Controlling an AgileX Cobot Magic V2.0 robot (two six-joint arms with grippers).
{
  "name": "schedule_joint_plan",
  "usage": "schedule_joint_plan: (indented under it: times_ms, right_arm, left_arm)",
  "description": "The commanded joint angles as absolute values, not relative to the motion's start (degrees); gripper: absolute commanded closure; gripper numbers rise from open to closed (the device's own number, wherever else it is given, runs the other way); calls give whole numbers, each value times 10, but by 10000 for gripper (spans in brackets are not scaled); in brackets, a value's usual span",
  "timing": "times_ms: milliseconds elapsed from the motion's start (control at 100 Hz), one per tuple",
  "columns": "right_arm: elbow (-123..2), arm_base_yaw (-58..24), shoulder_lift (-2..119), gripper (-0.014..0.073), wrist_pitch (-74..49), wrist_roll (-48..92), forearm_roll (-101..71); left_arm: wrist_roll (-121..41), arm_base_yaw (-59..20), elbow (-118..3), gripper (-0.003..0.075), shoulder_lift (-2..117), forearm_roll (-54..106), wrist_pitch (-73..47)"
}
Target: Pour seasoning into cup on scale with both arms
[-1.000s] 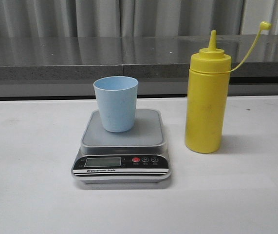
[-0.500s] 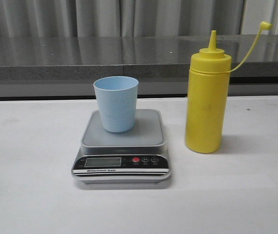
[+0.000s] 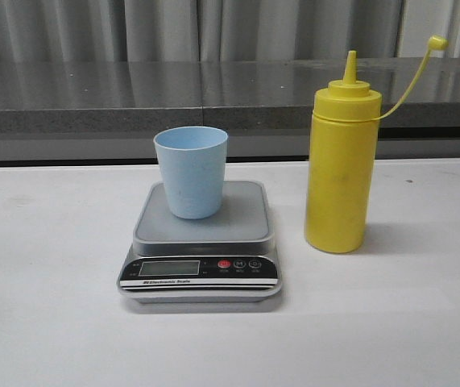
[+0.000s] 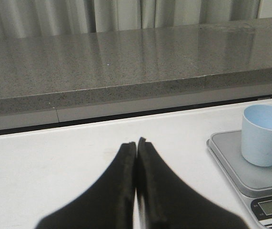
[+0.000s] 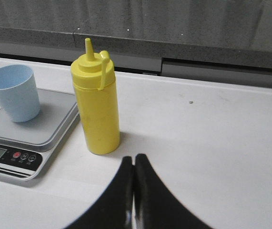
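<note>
Beyond the clenched right claw (image 5: 134,162), apart from it, the seasoning (image 3: 339,165) stands upright on the tabletop (image 3: 52,322), just right of the scale (image 3: 201,242) bearing the cup (image 3: 191,171). Nothing has shifted since earlier (only wrist views show claws). Left claw (image 4: 136,148) clenched too.

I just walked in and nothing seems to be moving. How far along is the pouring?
Set up: the cup stands on the scale, and the nozzle's cap is off. In hand: nothing; both arms' fingers are shut and empty. Left: grasp the upright seasoning bottle beside the scale and pour.
</note>
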State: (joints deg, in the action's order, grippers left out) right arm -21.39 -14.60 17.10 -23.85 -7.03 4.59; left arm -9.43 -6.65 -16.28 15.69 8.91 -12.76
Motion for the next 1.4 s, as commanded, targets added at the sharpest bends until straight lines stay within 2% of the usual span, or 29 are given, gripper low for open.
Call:
schedule_joint_plan:
  times_ms: [0, 250, 460, 840, 1390]
  right_arm:
    - [-228, -126, 165, 662, -199, -65, 56]
    - [-187, -43, 71, 662, -195, -65, 55]
    - [-123, -27, -20, 662, -177, -65, 55]
    - [-24, -14, -16, 662, -65, -65, 42]
    - [6, -9, -16, 662, -53, -65, 42]
  left_arm:
    - [-88, -64, -178, 740, 161, 95, -81]
    - [-88, -64, -178, 740, 161, 95, -81]
    - [-88, -64, -178, 740, 161, 95, -81]
    - [-88, -64, -178, 740, 161, 95, -82]
    - [-88, -64, -178, 740, 161, 95, -82]
